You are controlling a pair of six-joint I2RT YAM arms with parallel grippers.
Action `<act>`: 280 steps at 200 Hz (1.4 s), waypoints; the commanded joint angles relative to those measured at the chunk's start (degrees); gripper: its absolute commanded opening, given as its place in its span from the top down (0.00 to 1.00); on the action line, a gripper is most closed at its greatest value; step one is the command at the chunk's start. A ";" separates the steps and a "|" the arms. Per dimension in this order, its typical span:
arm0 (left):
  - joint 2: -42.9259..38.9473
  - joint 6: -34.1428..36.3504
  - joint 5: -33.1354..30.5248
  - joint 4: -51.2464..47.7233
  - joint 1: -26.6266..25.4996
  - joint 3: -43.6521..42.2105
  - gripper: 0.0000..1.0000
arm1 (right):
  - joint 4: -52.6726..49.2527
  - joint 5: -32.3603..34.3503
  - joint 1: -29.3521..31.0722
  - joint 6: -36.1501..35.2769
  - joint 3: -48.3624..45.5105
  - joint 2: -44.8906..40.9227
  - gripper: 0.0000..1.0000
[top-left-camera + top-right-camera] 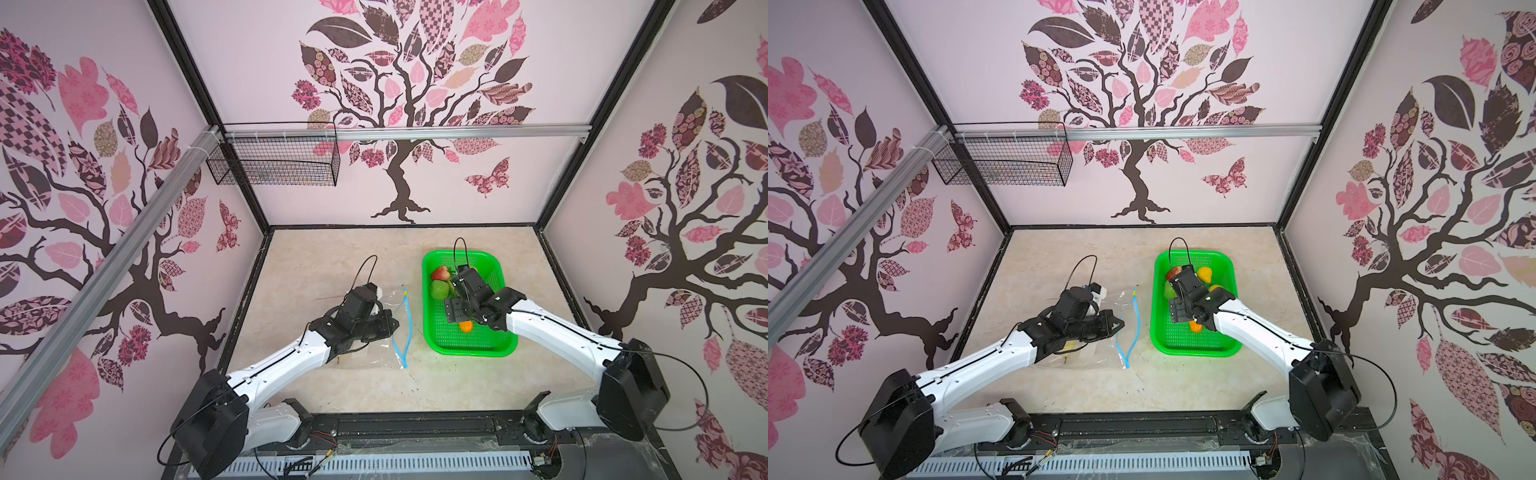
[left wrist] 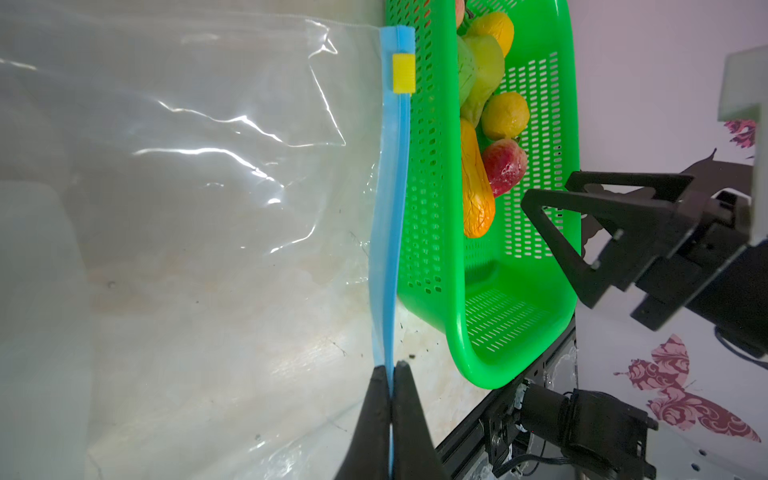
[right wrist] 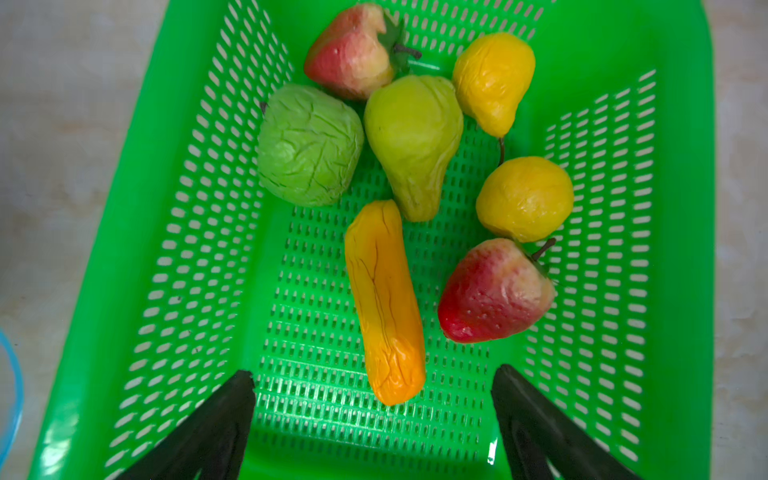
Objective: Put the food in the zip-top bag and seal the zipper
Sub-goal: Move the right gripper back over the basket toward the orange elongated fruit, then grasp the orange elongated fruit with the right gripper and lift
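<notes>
The left gripper (image 2: 390, 376) is pinched tight on one lip of the light-blue zipper (image 2: 395, 208), some way along from the yellow slider (image 2: 404, 72). The clear zip-top bag (image 2: 187, 166) lies on the table (image 1: 332, 257), its mouth towards the green basket (image 3: 166, 249) just beside it. The right gripper (image 3: 372, 371) hangs over the basket, jaws spread wide and empty, above the end of the carrot (image 3: 384, 299). The food is in the basket: the carrot, a green apple (image 3: 309, 145), a pear (image 3: 413, 141), a strawberry (image 3: 494, 291) and three more pieces. In a top view a yellowish shape (image 1: 1071, 345) under the left arm may be a piece already bagged; it is too hidden to tell.
</notes>
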 commanded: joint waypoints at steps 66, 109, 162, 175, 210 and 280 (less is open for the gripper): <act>0.49 2.60 -0.35 -3.28 -0.39 5.11 1.00 | 4.84 -6.81 -4.38 -3.34 -0.92 10.92 0.17; -2.22 1.65 -1.95 -4.12 -0.40 3.91 1.00 | 4.02 -7.83 -5.36 -4.16 0.76 16.09 0.26; -3.52 1.11 -3.02 -4.52 -0.38 3.35 1.00 | 4.63 -8.23 -5.96 -4.13 0.24 16.02 0.55; -3.46 1.14 -3.12 -4.62 -0.38 3.49 1.00 | 4.51 -8.16 -6.05 -4.11 0.22 15.23 0.59; -3.74 1.15 -4.33 -4.79 -0.31 3.47 1.00 | 3.13 -9.42 -6.02 -4.04 0.60 11.73 0.60; -3.98 2.75 -6.19 -6.02 1.71 4.67 1.00 | -0.19 -17.44 -6.02 -2.73 -1.23 -2.94 0.60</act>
